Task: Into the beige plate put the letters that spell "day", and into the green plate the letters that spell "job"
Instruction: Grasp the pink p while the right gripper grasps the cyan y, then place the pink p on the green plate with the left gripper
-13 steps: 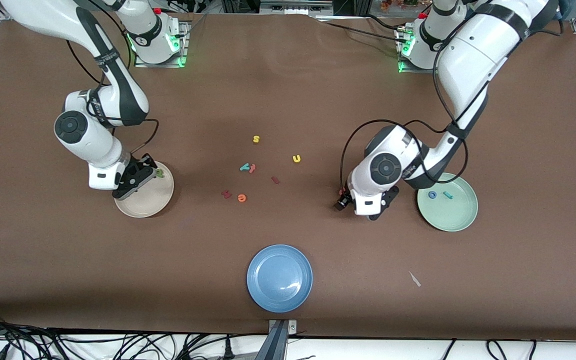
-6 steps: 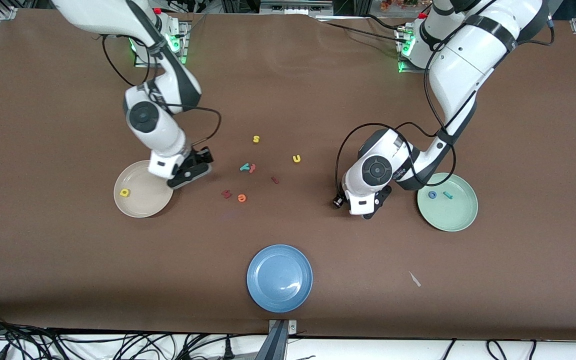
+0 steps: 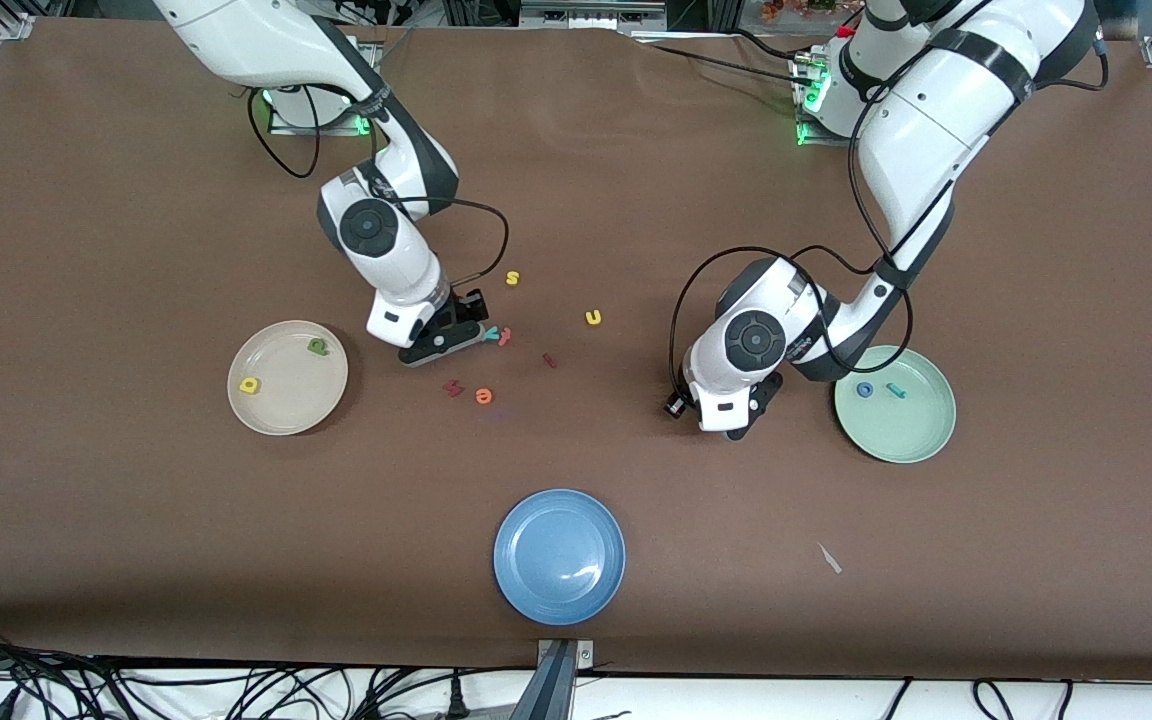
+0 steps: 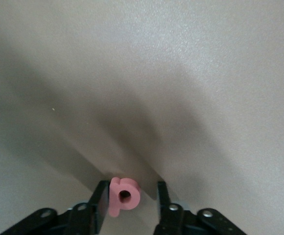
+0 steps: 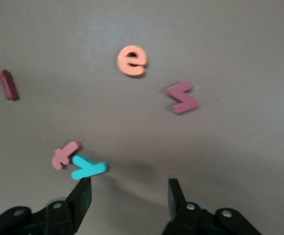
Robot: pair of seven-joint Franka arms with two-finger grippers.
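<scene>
1. Viewing the right hand point(image 3: 469, 335): I see its fingers apart, low beside the teal y point(image 5: 88, 168).
2. Left hand point(image 4: 130, 198): fingers flank the salmon b point(image 4: 123, 196) on the surface point(image 3: 636, 200), gap visible at one finger.

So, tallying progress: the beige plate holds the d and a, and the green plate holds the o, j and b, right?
Not quite: the green plate holds only the blue o and teal j. The left wrist view shows the salmon b between the fingers of the left gripper, not on a plate. The beige plate part is right.
</scene>
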